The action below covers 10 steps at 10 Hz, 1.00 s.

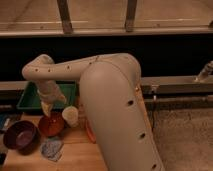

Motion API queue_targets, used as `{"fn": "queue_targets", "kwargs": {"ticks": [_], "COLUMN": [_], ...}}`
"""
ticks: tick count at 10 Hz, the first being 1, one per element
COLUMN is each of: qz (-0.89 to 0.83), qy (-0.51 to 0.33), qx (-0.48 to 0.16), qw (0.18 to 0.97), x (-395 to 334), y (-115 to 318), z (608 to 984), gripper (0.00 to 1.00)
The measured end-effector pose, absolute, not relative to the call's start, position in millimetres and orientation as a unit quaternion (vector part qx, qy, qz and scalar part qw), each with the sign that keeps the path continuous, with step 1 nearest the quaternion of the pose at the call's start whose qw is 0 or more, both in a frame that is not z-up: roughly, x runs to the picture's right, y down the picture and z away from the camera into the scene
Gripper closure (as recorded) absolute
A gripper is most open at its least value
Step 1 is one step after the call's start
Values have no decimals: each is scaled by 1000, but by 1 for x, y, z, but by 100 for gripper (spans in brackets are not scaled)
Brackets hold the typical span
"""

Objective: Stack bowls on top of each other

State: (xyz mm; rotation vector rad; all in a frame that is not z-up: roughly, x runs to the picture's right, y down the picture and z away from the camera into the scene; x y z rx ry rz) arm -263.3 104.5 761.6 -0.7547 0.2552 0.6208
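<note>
Arm point(115, 100): cream; the bulky upper part fills the middle of the view. It reaches left, bends at an elbow over the tray, then drops towards the worktop.
Worktop point(75, 156): pale wood at lower left; it carries everything listed below.
Tray point(26, 101): green and rectangular, at the back left edge of the worktop, partly hidden behind the forearm.
Purple bowl point(21, 136): dark, round and upright, at the front left. It sits on the worktop just beside the orange bowl; the two are not stacked.
Orange bowl point(52, 126): orange-red, upright on the worktop, between the purple bowl and the cup, in front of the tray.
Cloth point(51, 148): a grey crumpled piece, possibly a rag, just in front of the orange bowl.
Cup point(70, 115): small and cream, just right of the orange bowl's rim.
Gripper point(47, 109): pointing down over the back left rim of the orange bowl. The fingers are apart and nothing is between them. I cannot tell whether they touch the rim.
Orange item point(90, 134): a narrow strip against the arm's left edge; it cannot be identified.
</note>
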Motion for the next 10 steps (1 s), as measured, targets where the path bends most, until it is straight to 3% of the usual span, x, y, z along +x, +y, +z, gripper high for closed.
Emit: {"fn": "queue_targets", "kwargs": {"ticks": [10], "qz": [276], "qy": [150], "qx": [-399], "qw": [861], "x": [-268], "y": [133], "z": [790], "gripper": [35]}}
